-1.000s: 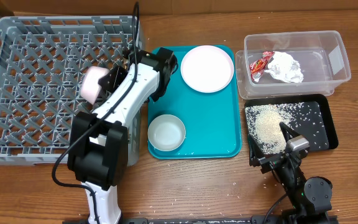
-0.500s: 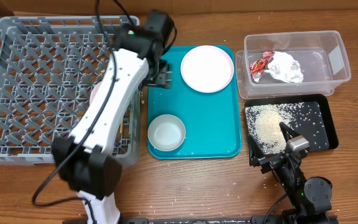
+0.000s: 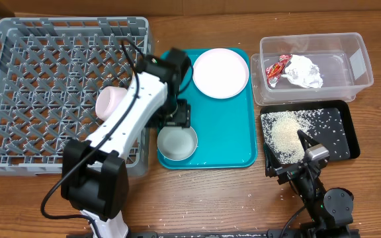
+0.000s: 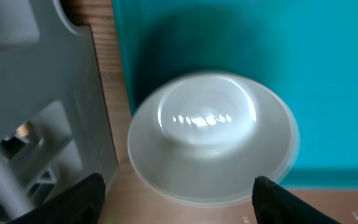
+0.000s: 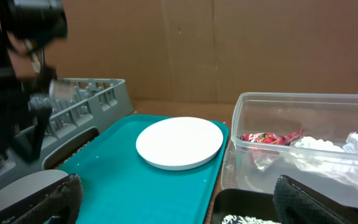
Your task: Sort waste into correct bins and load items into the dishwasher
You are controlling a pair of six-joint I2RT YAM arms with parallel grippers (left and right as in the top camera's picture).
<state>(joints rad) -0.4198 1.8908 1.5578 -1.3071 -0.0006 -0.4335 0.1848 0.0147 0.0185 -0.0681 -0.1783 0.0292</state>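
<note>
My left gripper (image 3: 176,121) hangs open over the near left part of the teal tray, just above the small white bowl (image 3: 176,141). In the left wrist view the bowl (image 4: 211,135) lies ahead of the two spread fingertips (image 4: 84,195), with nothing between them. A pinkish-white cup (image 3: 110,102) lies on its side in the grey dishwasher rack (image 3: 38,79). The round plate (image 3: 220,72) rests on the tray's far end. The red wrapper (image 3: 277,67) and the white tissue (image 3: 305,71) sit in the clear tub (image 3: 359,63). Rice (image 3: 284,131) covers the black tray (image 3: 346,135). My right gripper (image 3: 295,157) stays open at the black tray's near left corner.
The teal serving tray (image 3: 230,132) lies between the rack and the bins. Stray rice grains dot the wooden table (image 3: 210,198) near the front edge. The right wrist view shows the plate (image 5: 179,142), the tub (image 5: 303,106) and a brown cardboard wall behind.
My left gripper let go of the cup in the rack, swung over the tray's far left corner, then came back down over the small bowl. The right arm stayed still.
</note>
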